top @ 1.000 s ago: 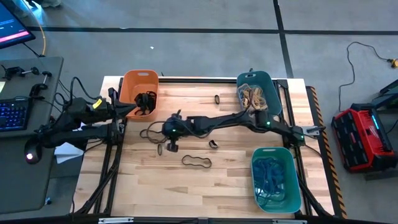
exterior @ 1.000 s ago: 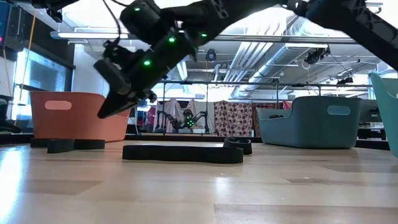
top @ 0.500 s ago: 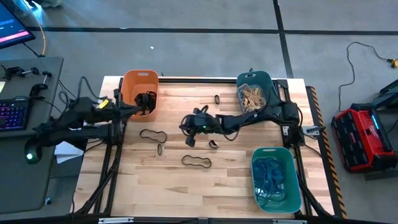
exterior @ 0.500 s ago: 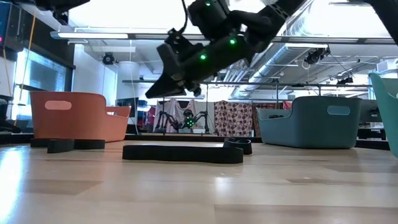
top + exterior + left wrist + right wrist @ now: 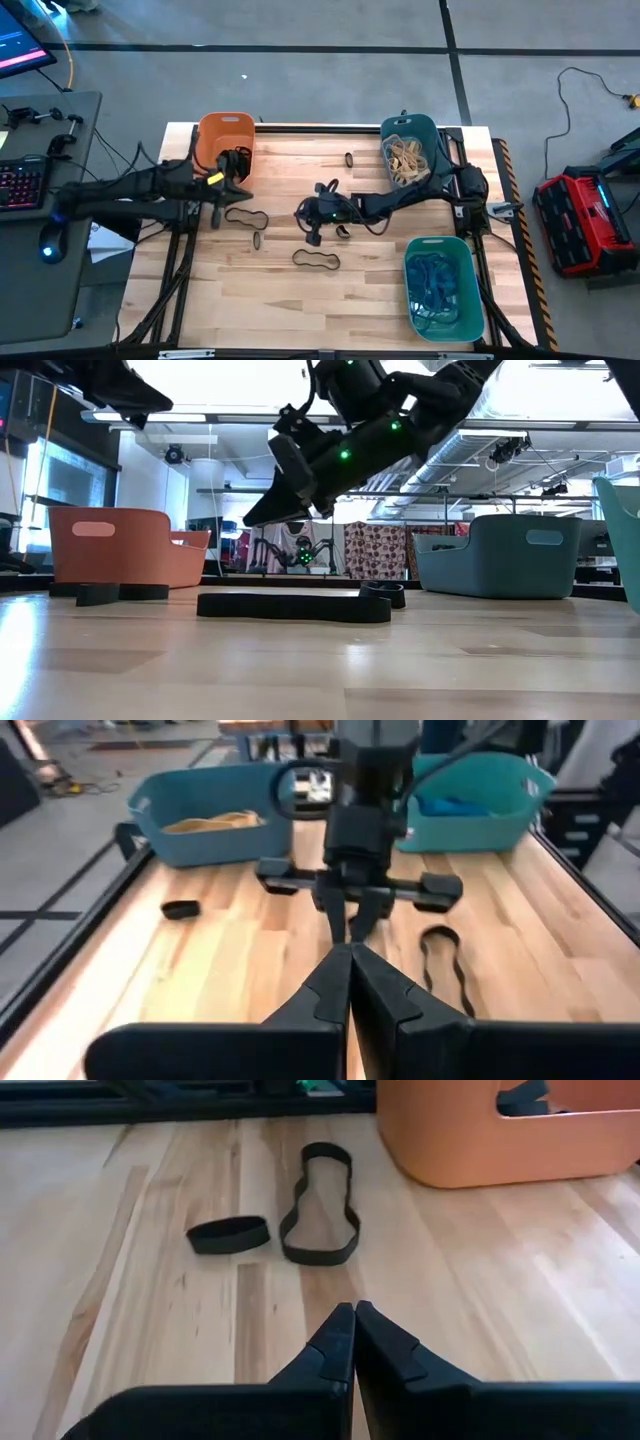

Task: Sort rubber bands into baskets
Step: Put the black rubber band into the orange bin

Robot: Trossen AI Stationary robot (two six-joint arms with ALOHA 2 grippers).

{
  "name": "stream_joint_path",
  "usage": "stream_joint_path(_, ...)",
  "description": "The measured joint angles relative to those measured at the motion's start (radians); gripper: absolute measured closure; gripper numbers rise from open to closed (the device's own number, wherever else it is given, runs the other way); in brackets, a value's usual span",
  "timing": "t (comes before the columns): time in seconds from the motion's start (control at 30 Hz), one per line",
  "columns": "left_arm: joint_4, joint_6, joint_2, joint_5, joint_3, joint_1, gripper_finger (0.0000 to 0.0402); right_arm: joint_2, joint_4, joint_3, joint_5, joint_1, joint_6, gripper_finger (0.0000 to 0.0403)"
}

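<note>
Low down, the orange basket hides its bands; both grippers, left and right, hover closed, empty.

A robotics lab or workshop with an industrial look: bare ceiling ducts and strip lights hang overhead, the concrete floor carries taped lines, and a keyboard and monitor stand beside the wooden bench.
</note>
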Motion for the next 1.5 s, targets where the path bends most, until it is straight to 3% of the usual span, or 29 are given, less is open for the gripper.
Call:
stream_joint_path(0.13, -0.008, 0.014, 0.028, 0.000, 0.000, -0.043, 0.0401, 0.000, -0.012, -0.009, 0.000, 0.006, -0.014, 0.0403)
stream_joint_path(0.3, -0.039, 0.013, 0.072, 0.000, 0.000, -0.099, 0.0401, -0.006, 0.203, -0.120, -0.058, -0.009, 0.008, 0.0403)
stream_joint_path(0.53, -0.075, -0.009, 0.209, -0.001, 0.000, -0.164, 0.0402, -0.094, 0.389, -0.309, -0.022, 0.000, 0.063, 0.0403)
stream_joint_path(0.9, -0.081, -0.010, 0.452, -0.013, 0.000, -0.275, 0.0400, -0.295, 0.391, -0.448, 0.128, 0.054, 0.039, 0.0403)
stream_joint_path(1.1, -0.089, 0.040, 0.576, -0.051, 0.000, -0.346, 0.0399, -0.327, 0.385, -0.452, 0.137, 0.079, 0.009, 0.0403)
stream_joint_path(1.27, -0.106, 0.047, 0.665, -0.134, 0.000, -0.388, 0.0365, -0.327, 0.377, -0.452, 0.137, 0.084, 0.009, 0.0403)
stream_joint_path(1.5, -0.106, 0.087, 0.738, -0.142, 0.000, -0.421, 0.0282, -0.327, 0.365, -0.452, 0.137, 0.084, 0.009, 0.0403)
